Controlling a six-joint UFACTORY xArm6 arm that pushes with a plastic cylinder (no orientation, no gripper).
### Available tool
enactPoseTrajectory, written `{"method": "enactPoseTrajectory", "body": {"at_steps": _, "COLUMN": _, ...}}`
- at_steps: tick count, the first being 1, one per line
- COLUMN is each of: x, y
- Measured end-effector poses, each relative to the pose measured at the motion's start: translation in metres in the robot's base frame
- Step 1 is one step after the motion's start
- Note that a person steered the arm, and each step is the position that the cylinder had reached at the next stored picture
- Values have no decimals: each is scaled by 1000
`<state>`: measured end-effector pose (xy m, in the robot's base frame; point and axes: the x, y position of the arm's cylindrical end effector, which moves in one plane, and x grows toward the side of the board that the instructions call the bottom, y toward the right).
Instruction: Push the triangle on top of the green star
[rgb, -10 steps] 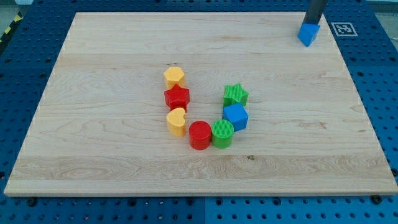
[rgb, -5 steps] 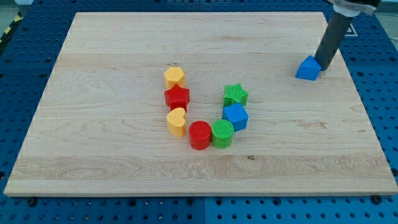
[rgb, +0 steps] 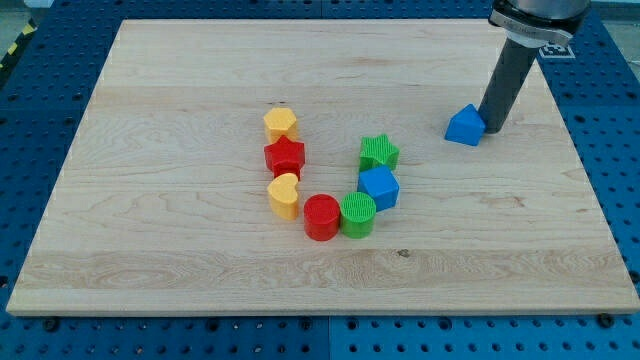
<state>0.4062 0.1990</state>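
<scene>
Yellow heart, yellow hexagon, red star (rgb: 284, 156), red cylinder (rgb: 321, 217), green cylinder (rgb: 357, 213), blue hexagon (rgb: 378, 187), wooden board (rgb: 180, 80)

Robotics lab bench setup. Wooden board (rgb: 200, 80) sits on a blue perforated metal table (rgb: 50, 120) with a grid of mounting holes. Fiducial marker tag (rgb: 556, 46) at the board's top-right corner, yellow-black hazard tape (rgb: 12, 48) at the view's top left.

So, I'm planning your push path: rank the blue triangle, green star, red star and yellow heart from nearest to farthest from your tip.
From my tip:
1. blue triangle, touching, on its left
2. green star, lower left
3. red star, farther left
4. yellow heart, farthest, lower left
</scene>
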Motion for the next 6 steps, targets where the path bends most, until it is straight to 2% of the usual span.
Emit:
{"method": "enactPoseTrajectory", "body": {"at_steps": 3, "x": 4, "y": -61}}
{"method": "enactPoseTrajectory", "body": {"at_steps": 6, "x": 5, "y": -84}}
